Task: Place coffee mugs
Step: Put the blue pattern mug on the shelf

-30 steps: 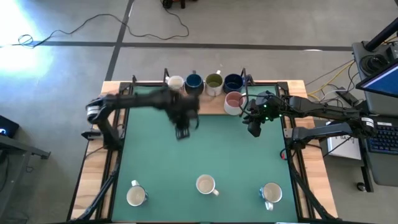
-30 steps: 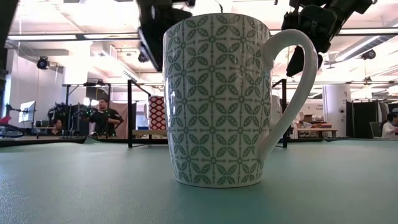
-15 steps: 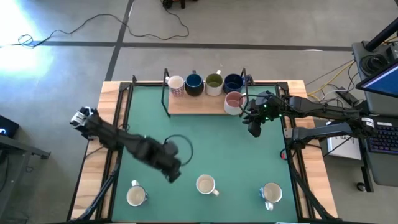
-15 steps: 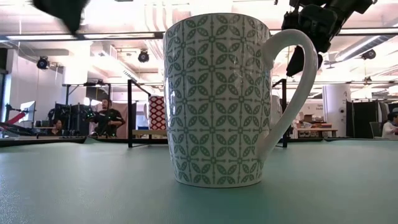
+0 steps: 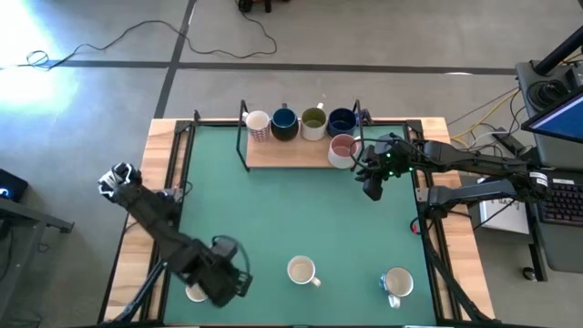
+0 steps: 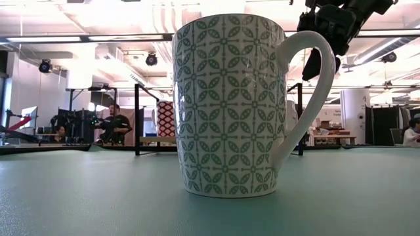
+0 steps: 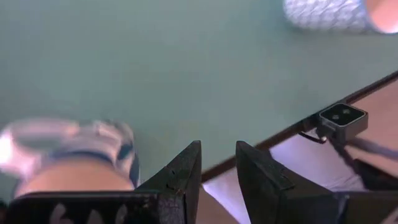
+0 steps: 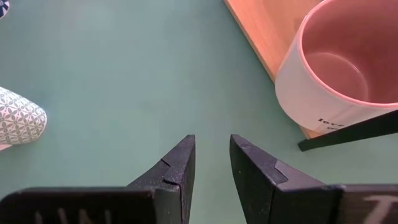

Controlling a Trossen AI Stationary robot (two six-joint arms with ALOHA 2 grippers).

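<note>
Now, what I see from my station:
Left gripper (image 5: pixel 228 278): it hangs over the near left corner of the mat (image 5: pixel 301 210), just above the near-left mug (image 5: pixel 195 292), which blurs beside its fingers in the wrist view. The fingers (image 7: pixel 183 174) stand a narrow gap apart, pinching nothing.
Right gripper (image 5: pixel 372 187): it hovers above the mat just beside the board (image 5: pixel 282 153), next to the pink-lined mug (image 5: pixel 342 148). Its fingers (image 8: pixel 177 168) are slightly parted, with bare mat between them.
Board mugs: I count a patterned one (image 5: pixel 258 123), a dark blue (image 5: pixel 284 122), an olive (image 5: pixel 313 120) and another dark blue (image 5: pixel 342 120) in a row at the far side; the pink-lined one sits at the board's near right corner.
Near mugs: the middle mug (image 5: pixel 301 271), white with a green leaf pattern, stands upright and fills my low view. The near-right mug (image 5: pixel 397 283) stands well apart from it.
</note>
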